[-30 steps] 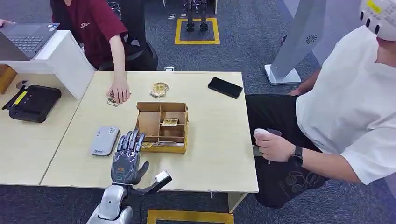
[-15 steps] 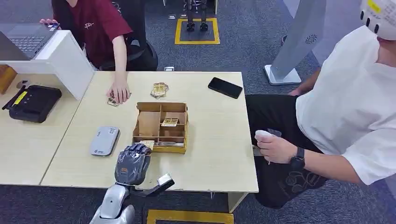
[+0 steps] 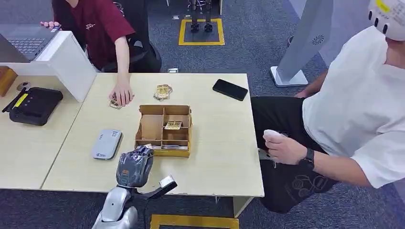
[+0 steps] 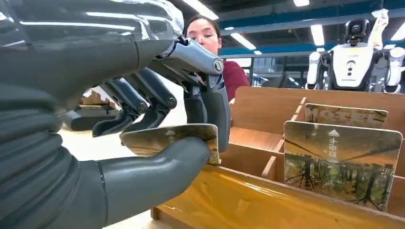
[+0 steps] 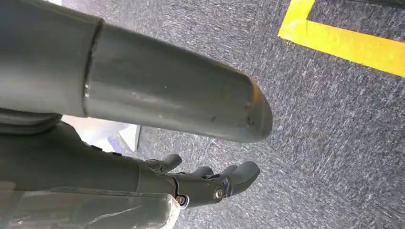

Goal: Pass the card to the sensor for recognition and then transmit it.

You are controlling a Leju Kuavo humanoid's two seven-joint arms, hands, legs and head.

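My left hand [image 3: 135, 164] is at the front left corner of the wooden divided box [image 3: 187, 129]. In the left wrist view its thumb and a finger pinch a tan printed card [image 4: 157, 138] just above the box's yellow front wall [image 4: 267, 205]. Two more cards [image 4: 341, 162] stand in the compartments behind it. The grey-white sensor pad [image 3: 107, 143] lies flat on the table, left of the box and close to my hand. My right hand [image 5: 210, 183] hangs over the carpet, fingers loosely apart and holding nothing.
A person in a dark red shirt rests a hand [image 3: 122, 95] on cards at the table's far left. A small card stack [image 3: 163, 91] and a black phone [image 3: 230, 89] lie beyond the box. A seated person in white [image 3: 353, 109] is close on the right.
My left hand's fingers, stretched out over the box's front edge a second ago, have curled in and now pinch a card. The hand has stayed essentially in place.
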